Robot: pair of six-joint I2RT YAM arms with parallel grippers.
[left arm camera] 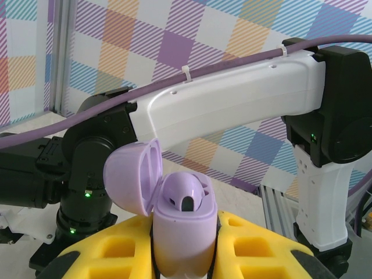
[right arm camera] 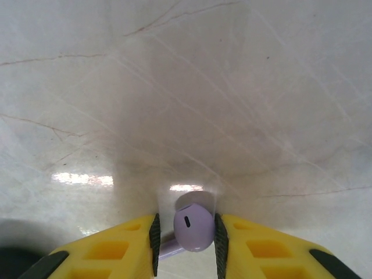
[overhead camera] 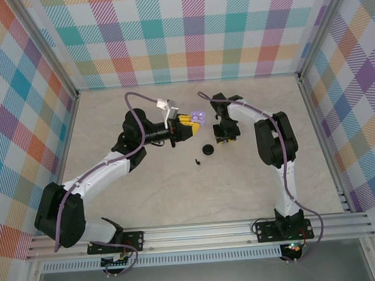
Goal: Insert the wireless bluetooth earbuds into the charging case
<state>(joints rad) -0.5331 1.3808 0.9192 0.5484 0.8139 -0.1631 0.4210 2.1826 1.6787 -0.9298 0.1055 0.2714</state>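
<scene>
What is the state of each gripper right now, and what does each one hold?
Left gripper: closed on the lilac charging case, whose lid is open.
Right gripper: partly open around a lilac earbud.

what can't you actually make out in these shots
- Left wrist view: lilac case bottom cut off by the frame edge and the yellow fingers.
- Right wrist view: lilac earbud stem tip hidden at a finger pad; grip unclear.
- Top view: black speck too small to identify.
</scene>
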